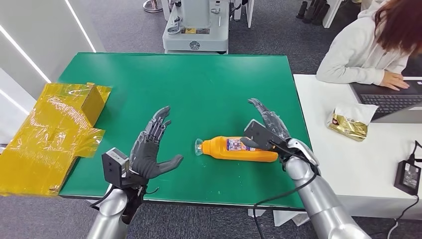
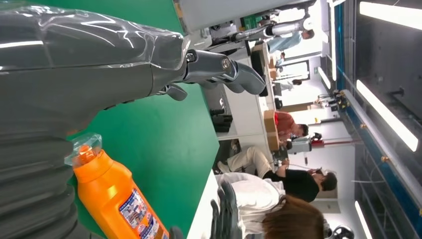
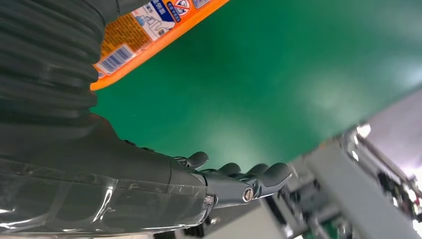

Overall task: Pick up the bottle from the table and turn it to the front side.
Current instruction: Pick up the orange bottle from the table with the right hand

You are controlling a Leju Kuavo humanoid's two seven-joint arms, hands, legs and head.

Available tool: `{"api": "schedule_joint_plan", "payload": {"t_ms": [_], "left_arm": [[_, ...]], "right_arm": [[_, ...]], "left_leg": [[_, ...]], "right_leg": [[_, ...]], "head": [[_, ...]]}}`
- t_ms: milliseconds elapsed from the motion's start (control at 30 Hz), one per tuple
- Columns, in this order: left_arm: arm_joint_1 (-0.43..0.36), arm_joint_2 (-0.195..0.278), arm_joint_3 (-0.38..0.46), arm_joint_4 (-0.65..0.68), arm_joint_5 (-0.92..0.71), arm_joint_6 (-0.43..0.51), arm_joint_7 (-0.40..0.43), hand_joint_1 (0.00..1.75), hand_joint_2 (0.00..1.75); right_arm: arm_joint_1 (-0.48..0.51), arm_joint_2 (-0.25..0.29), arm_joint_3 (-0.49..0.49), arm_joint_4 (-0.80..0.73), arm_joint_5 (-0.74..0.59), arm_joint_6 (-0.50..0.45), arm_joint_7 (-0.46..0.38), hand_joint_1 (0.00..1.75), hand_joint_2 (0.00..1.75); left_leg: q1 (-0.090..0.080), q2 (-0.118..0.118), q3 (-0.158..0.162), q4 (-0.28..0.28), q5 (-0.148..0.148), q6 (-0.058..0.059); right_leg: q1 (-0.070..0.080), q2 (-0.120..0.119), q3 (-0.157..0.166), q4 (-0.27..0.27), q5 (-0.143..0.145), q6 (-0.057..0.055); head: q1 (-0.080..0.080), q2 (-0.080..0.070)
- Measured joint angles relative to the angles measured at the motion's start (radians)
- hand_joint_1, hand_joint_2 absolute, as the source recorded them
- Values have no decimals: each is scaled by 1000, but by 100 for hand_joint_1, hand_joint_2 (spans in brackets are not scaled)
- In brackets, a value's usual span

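Bottle (image 1: 239, 148) lying flat on green table (image 1: 209, 79), cap toward left hand (image 1: 152, 149), label up. Flanked by both hands, fingers spread, holding nothing; right hand (image 1: 268, 130) just over bottle's base end, likely poised to grasp.

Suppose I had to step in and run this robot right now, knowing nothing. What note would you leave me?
Left hand: open, holding nothing, above the green table, left of the bottle.
Right hand: open, at the bottle's base end; whether it touches the bottle is unclear.
Bottle: orange, lying on its side on the table between the hands, clear cap pointing toward the left hand, a printed label showing.
Done: both hands brought to either side of the bottle.
Left: grip the bottle, lift it, turn it to its front side.
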Motion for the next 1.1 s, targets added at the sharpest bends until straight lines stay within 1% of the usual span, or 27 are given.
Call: {"api": "schedule_joint_plan", "payload": {"t_ms": [67,167,267,367,433,567,633,700,800,867,967,1100], "left_arm": [[-10,1,-5,13,-1,-1,3,0,175],[-23,3,-12,30,-1,-1,5,0,175],[-36,4,-19,44,0,2,7,0,175],[-45,9,-29,55,7,9,7,0,175],[-49,12,-36,61,12,13,8,0,175],[-54,17,-45,71,17,18,8,0,175],[-55,20,-48,74,20,22,8,0,175],[-56,24,-51,78,25,26,11,0,175],[-58,29,-55,84,36,29,21,0,175],[-63,33,-56,89,44,31,27,0,175],[-78,36,-57,94,53,38,34,0,175],[-96,38,-57,101,58,40,42,0,175]], "right_arm": [[-65,-7,40,85,-12,35,7,0,175],[-134,-17,91,177,-20,80,18,0,175],[-188,-23,140,245,-39,154,40,0,175],[-232,-32,193,282,-86,232,73,0,175],[-257,-41,224,295,-114,252,85,0,175],[-291,-52,268,315,-128,271,95,0,175],[-313,-63,294,321,-155,318,114,0,175],[-347,-81,327,323,-222,391,148,0,175],[-409,-122,381,306,-369,503,227,0,175],[-453,-151,427,282,-453,545,277,0,175],[-502,-180,495,263,-514,558,311,0,175],[-514,-199,577,263,-548,540,310,0,175]], "left_leg": [[0,0,0,0,0,0],[0,0,-1,0,0,0],[0,0,-1,0,0,0],[0,0,-1,1,0,0],[0,0,-1,1,0,0],[0,0,-1,1,0,0],[0,0,-1,1,0,0],[0,0,-1,1,0,0],[0,0,-2,1,0,0],[0,0,-2,1,0,0],[0,0,-2,1,0,0],[0,0,-2,1,0,0]], "right_leg": [[0,0,0,0,0,0],[0,0,0,0,0,0],[0,0,-1,0,0,0],[0,0,-1,0,0,0],[0,0,-1,0,0,0],[0,0,-1,0,0,0],[0,0,-1,0,0,0],[0,0,-1,0,0,0],[0,0,-1,0,0,0],[0,0,-2,0,0,0],[0,0,-2,0,0,0],[0,0,-2,0,1,0]], "head": [[0,0],[0,0],[0,0],[0,0],[0,0],[0,0],[0,0],[0,0],[0,0],[0,0],[0,0],[0,0]]}}
